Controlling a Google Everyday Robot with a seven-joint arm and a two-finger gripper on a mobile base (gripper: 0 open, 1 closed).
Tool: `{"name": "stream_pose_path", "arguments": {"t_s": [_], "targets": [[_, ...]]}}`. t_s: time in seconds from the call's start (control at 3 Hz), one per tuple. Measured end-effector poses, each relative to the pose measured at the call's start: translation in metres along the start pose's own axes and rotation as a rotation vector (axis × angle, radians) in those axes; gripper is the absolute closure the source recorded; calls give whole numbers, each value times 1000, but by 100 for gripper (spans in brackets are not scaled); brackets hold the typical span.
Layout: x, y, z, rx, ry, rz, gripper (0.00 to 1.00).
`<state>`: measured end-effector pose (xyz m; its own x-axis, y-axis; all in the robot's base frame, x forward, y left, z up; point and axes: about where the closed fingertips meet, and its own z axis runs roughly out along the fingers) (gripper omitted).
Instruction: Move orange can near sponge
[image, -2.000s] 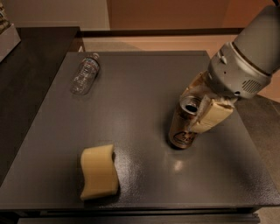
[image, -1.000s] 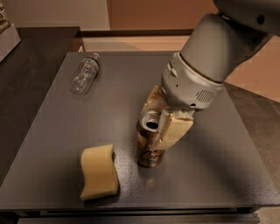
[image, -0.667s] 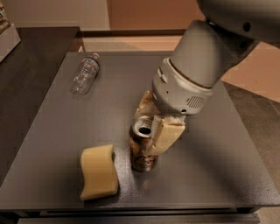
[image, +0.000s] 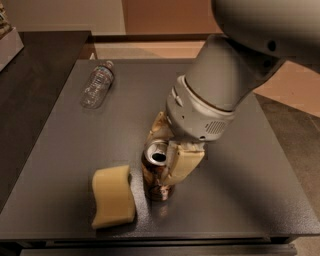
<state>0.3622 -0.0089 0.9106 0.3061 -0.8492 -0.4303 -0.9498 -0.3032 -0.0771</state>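
On the table (image: 250, 165), lower centre of the frame, the orange can (image: 156, 175) stands just right of the sponge (image: 113, 196), the gripper (image: 167, 152) opening around it from above; a water bottle (image: 97, 84) lies upper left, well apart

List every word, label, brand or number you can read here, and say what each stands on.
No text can be read.
On the orange can, standing upright between the pincer's opening fingers beside the sponge: dark lettering, too blurred to read.
On the water bottle, lying at the far left of the table: a label band, too blurred to read.
On the sponge and the pincer: no text visible.
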Motion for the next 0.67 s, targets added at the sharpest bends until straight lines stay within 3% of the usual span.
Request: {"name": "stream_pose_path", "arguments": {"t_s": [0.67], "targets": [[-4,1,-3,13,5,-7,13]]}}
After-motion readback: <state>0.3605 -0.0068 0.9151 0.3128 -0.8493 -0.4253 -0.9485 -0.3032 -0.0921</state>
